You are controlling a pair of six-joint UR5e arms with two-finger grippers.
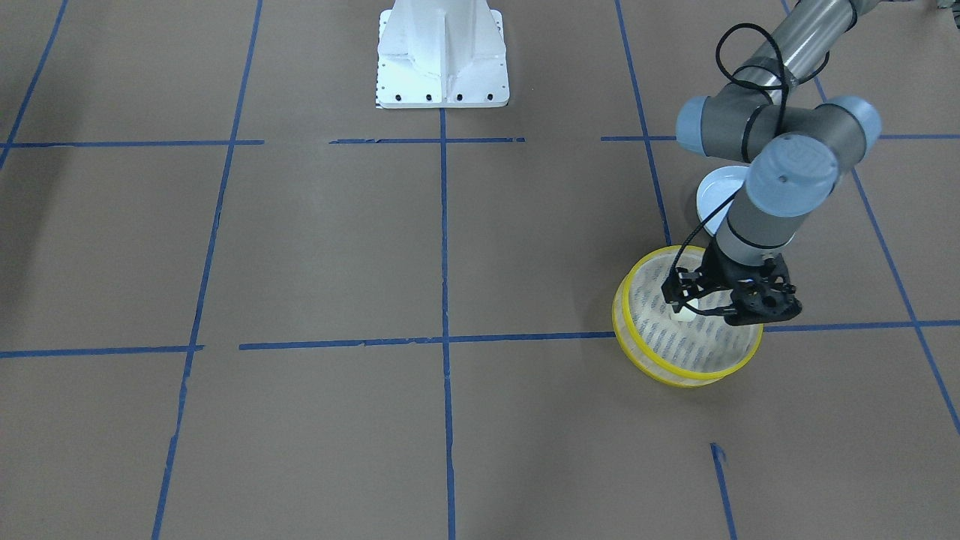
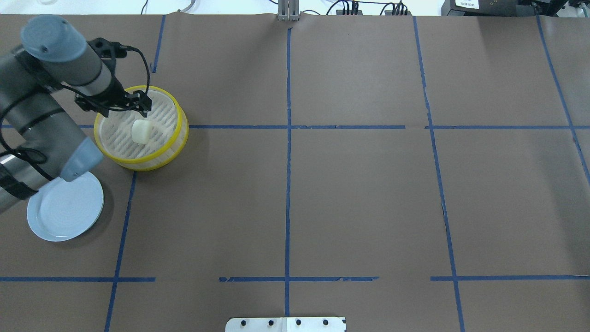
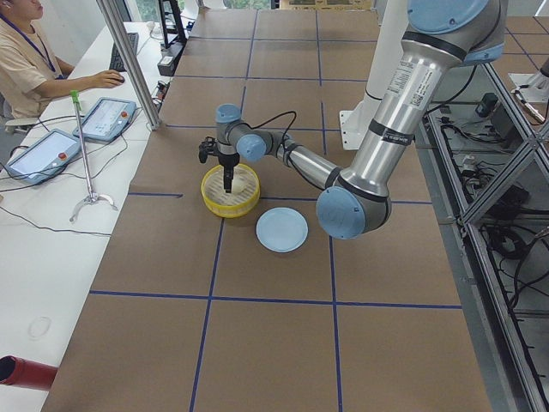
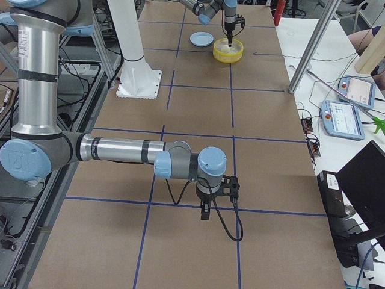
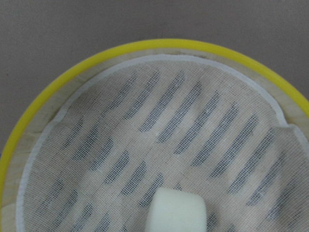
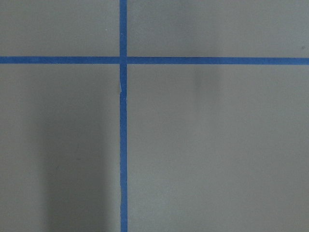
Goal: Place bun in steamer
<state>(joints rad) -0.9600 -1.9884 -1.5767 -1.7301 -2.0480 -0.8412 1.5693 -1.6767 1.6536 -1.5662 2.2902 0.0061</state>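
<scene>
Since the bun [image 2: 140, 131] lies on the slotted floor of the steamer [image 2: 138, 160], near its middle and well inside the yellow rim, you can take the placing itself as done. What is in hand looks like the release and the retreat.

Your left gripper [image 2: 144, 105] hangs over the basket, pointing down, its tips just above the bun. In the overhead view the bun shows clear of them, and the left wrist camera sees it at the bottom of its picture with no finger on it. So the bun looks let go, and the jaws stand wide open.

The pale blue plate [image 2: 64, 212] sits near the steamer, partly under the arm's elbow. Your right gripper [image 4: 206, 212] hovers low over the brown paper by a blue tape crossing, well apart from all this. Whether its jaws are parted or closed cannot be told.

Next, I judge, you lift the left arm straight up — clear of the rim before any sideways travel — so a finger neither catches the basket wall nor nudges the bun.
</scene>
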